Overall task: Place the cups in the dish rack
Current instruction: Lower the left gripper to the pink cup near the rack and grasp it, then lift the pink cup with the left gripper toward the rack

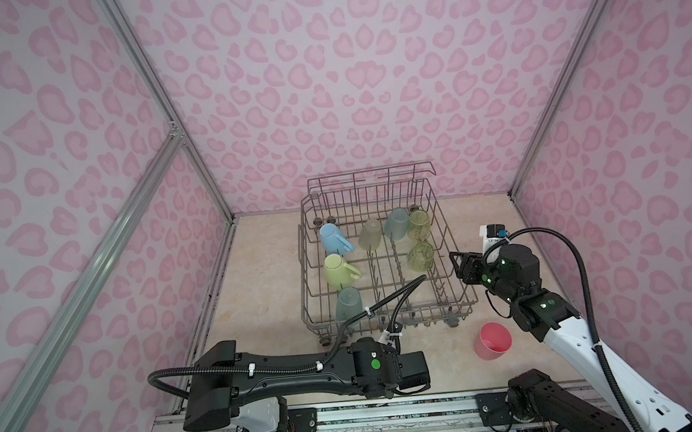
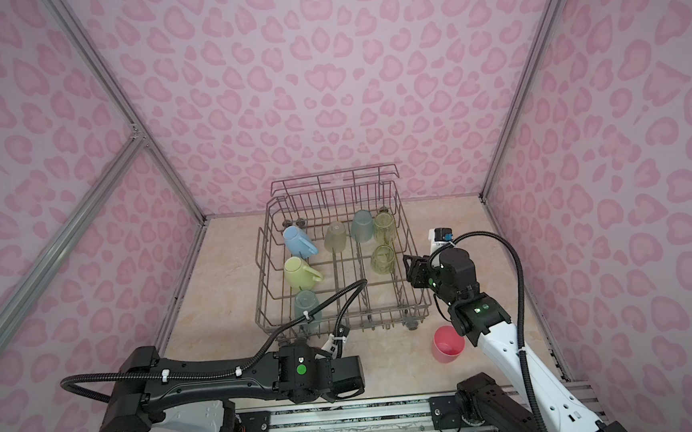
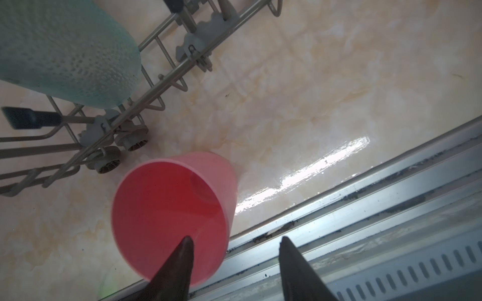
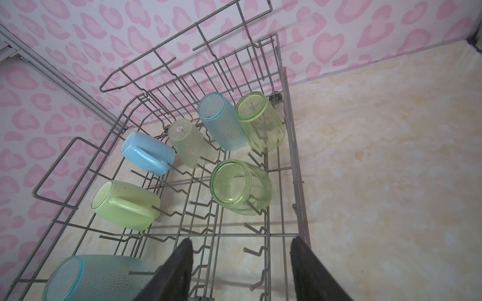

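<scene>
The dish rack (image 1: 368, 199) holds several cups upside down on its tines: a light-blue mug (image 4: 147, 153), a pale-yellow mug (image 4: 125, 206), a greyish-beige cup (image 4: 186, 143), two teal cups (image 4: 221, 122) (image 4: 96, 278) and two lime-green cups (image 4: 260, 122) (image 4: 240, 186). One pink tumbler (image 1: 492, 340) stands upright on the table, right of the rack's front. A second pink tumbler (image 3: 172, 208) appears only in the left wrist view. My left gripper (image 3: 236, 237) is open astride its rim, one finger inside. My right gripper (image 4: 241, 239) hovers open and empty over the rack's front right.
The left arm (image 1: 288, 371) lies across the table's front and hides its own fingers in both top views. A metal rail (image 3: 365, 208) runs along the front table edge beside the second tumbler. The rack's wheels (image 3: 109, 161) stand close to that tumbler.
</scene>
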